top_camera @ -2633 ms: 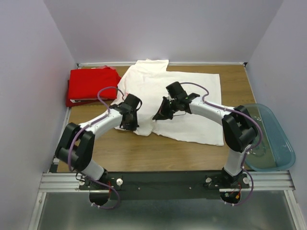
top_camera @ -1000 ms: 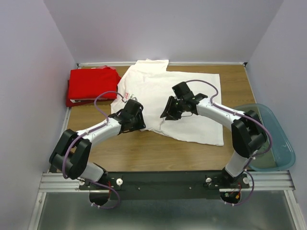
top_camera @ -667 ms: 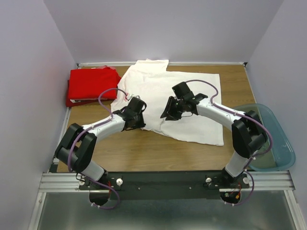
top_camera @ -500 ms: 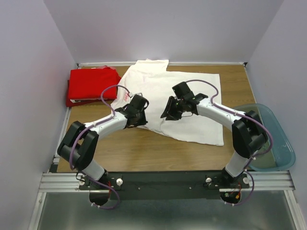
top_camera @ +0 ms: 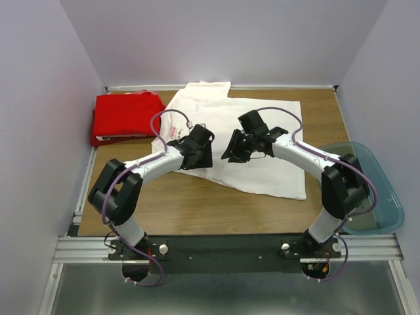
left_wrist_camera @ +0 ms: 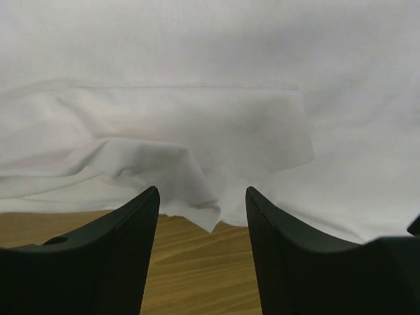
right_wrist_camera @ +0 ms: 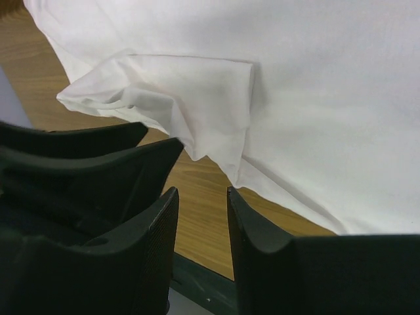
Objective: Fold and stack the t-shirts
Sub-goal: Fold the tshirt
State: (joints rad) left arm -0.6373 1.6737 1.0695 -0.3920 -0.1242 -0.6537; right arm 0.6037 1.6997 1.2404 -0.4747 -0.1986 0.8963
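Observation:
A white t-shirt (top_camera: 262, 128) lies spread flat across the middle of the table. A bright red t-shirt (top_camera: 125, 116) rests folded at the back left. My left gripper (top_camera: 207, 155) is open at the white shirt's near-left edge. In the left wrist view a crumpled corner of the white t-shirt (left_wrist_camera: 197, 177) lies just ahead of the left gripper (left_wrist_camera: 202, 200), and its tip shows between the fingers, with wood below it. My right gripper (top_camera: 227, 155) hangs close beside it, open and holding nothing. In the right wrist view the folded-over corner of the white t-shirt (right_wrist_camera: 197, 98) lies ahead of the right gripper (right_wrist_camera: 200, 195).
A translucent blue tub (top_camera: 371, 190) sits at the table's right edge, beside the right arm's base. Walls close in the table on the left, back and right. The left gripper's fingers (right_wrist_camera: 98, 161) fill the left of the right wrist view.
My left gripper has slid right along the white shirt's near edge, ending close beside the right gripper. The cloth's near-left corner is bunched inward. The right arm has moved a short way.

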